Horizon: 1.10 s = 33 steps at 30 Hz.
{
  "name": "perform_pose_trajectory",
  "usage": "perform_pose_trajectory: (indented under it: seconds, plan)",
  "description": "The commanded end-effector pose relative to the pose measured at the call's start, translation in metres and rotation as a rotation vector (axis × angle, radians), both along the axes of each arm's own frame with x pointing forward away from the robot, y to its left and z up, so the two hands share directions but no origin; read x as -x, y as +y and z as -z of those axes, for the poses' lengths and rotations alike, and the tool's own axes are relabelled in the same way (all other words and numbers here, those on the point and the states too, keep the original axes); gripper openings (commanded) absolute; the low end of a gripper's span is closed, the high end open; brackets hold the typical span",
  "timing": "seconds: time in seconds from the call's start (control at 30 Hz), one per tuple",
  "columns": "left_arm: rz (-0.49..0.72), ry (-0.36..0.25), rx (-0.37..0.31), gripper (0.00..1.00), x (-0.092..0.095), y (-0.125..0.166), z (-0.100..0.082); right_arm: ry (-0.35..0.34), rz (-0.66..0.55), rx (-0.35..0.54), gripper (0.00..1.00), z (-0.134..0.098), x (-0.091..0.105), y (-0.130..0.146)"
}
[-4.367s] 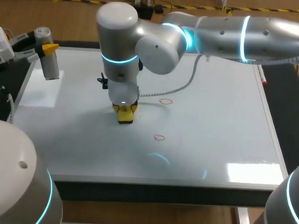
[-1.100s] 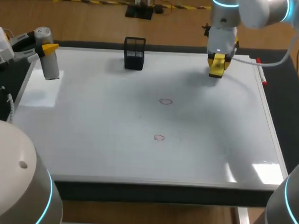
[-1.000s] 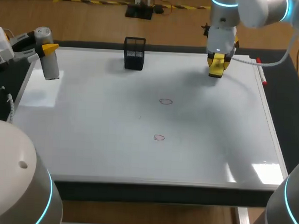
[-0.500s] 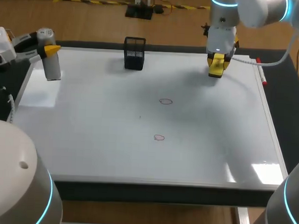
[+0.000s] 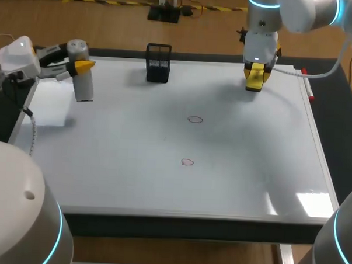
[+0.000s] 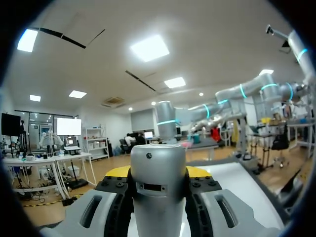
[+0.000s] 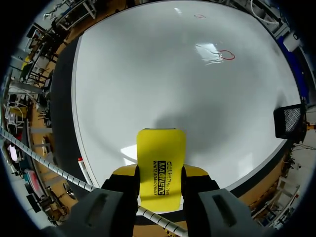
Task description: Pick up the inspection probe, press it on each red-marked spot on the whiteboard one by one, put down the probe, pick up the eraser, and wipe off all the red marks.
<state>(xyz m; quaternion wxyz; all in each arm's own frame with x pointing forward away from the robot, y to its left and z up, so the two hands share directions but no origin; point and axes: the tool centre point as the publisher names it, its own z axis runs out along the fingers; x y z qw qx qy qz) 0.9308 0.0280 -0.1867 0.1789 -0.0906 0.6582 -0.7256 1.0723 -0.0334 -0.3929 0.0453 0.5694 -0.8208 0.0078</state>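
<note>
The whiteboard is glossy white with a pale silver frame, and it lies on a black table. The two red marks are thin red oval outlines, unfilled. The eraser is bright yellow with a small block of black print. The inspection probe is plain silver-grey metal. Both the left gripper and the right gripper have yellow tips on grey and black bodies. At the whiteboard's far edge is a black wire-mesh basket. By the right edge lies a white marker with red ends. The right arm is light grey with glowing cyan bands.
</note>
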Motion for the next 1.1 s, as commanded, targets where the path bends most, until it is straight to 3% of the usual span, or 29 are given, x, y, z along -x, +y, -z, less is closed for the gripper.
perform_pose_trajectory:
  seconds: [0.03, 0.57, 1.1]
  plan:
    - [-0.003, -0.007, 0.009, 0.00, 0.005, -0.028, -0.001, 0.002, -0.002, 0.003, 0.00, -0.001, -0.001, 0.000]
    - [0.076, -0.004, 0.064, 0.00, 0.026, -0.127, 0.005, 0.002, -0.002, 0.003, 0.00, -0.001, -0.001, 0.000]
    - [0.174, 0.012, 0.087, 0.00, 0.021, -0.210, 0.022, 0.002, -0.002, 0.003, 0.00, -0.001, -0.001, 0.000]
